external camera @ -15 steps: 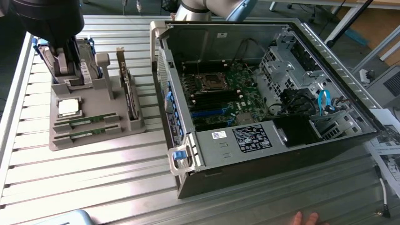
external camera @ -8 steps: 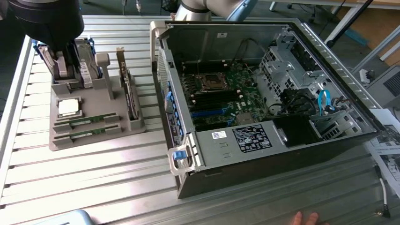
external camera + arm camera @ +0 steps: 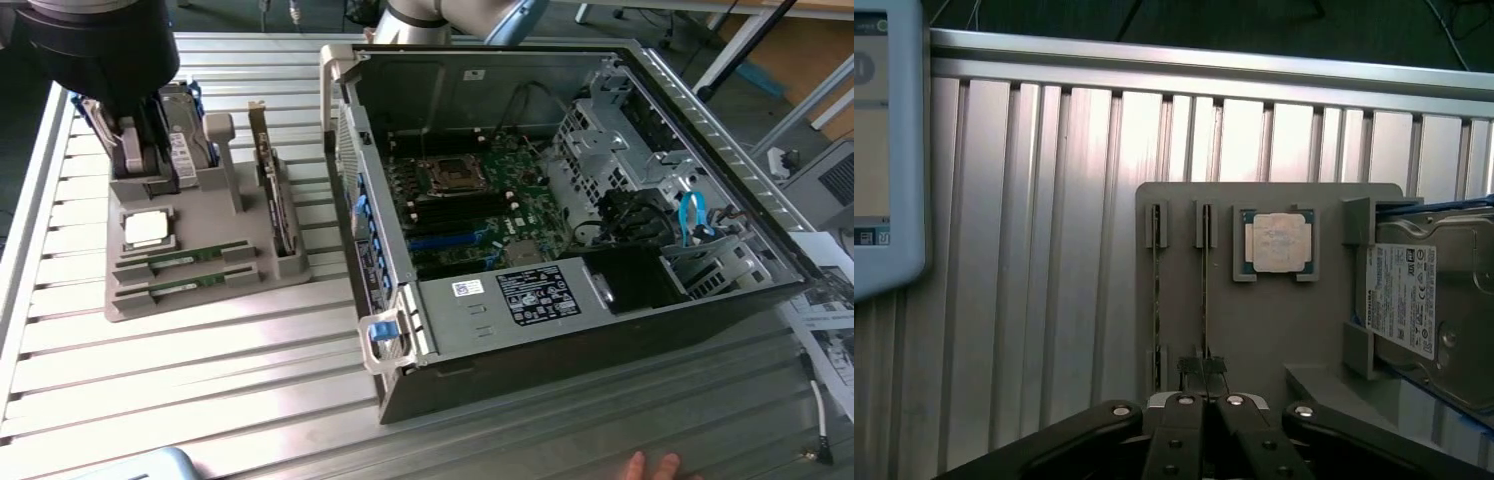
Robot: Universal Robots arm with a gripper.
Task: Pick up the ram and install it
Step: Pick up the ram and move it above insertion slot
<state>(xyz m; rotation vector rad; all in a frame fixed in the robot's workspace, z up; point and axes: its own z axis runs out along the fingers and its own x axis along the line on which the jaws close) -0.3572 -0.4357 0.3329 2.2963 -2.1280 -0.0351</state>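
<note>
Over the gray holder (image 3: 127,308), at the exterior view's left, the arm (image 3: 100,45) is hanging above the end where the hard drive (image 3: 1414,300) is standing on edge. Its gripper (image 3: 1204,375) is pointing down at the holder, fingers clenched together and nothing showing between them. The ram (image 3: 1204,290) is sitting edge-up in its slot in the holder, just beside the processor (image 3: 1279,243), which is lying flat in its own recess. In the wrist view the fingertips are lining up with one end of that ram; whether they are touching it cannot be told. A second ram stick (image 3: 1156,290) is sitting parallel in the next slot, on the side away from the processor, and both are showing as green strips in the exterior view. A pale screen device (image 3: 884,150) is lying well apart from the holder, beyond the ram slots. Along the holder's edge toward the exterior view's right, the dark expansion card (image 3: 274,190) is standing upright in its stand. Beyond that edge, near the holder on the same ribbed metal table (image 3: 200,400), the open computer case (image 3: 441,80) is lying on its side, with the motherboard (image 3: 481,200) facing up. Farther right again, well apart from the holder, a person's fingertips (image 3: 647,465) are resting at the table's near edge.
</note>
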